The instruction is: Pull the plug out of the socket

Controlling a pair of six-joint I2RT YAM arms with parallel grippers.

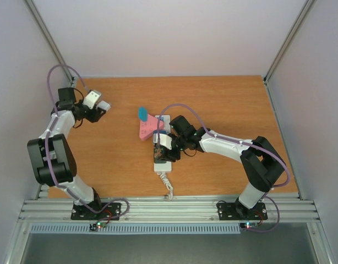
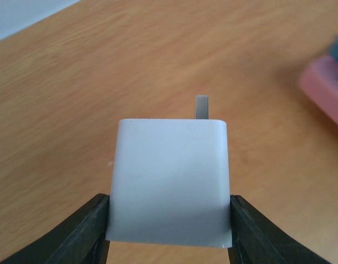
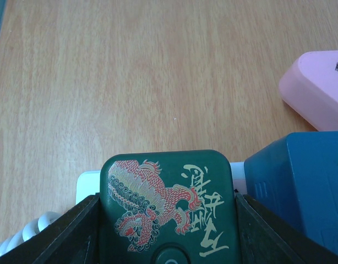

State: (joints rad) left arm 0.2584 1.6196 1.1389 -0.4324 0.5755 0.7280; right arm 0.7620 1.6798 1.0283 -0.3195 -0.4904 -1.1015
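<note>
Wood-grain desk stretched between pale walls. Closest to its near edge lay the coiled white cord, which led up to the socket. The socket lay lengthwise about mid-desk, its cord end toward that near edge. My right end effector was down on the socket and closed on a green block printed with a red dragon, one finger against each of the block's sides. A blue block stood just beside the green one, and a pink block lay askew beyond it. Farther off, near the far-left corner of the desk, my left end effector gripped the white plug by its two sides. The plug was well apart from the socket, and one grey prong showed past its far face.
</note>
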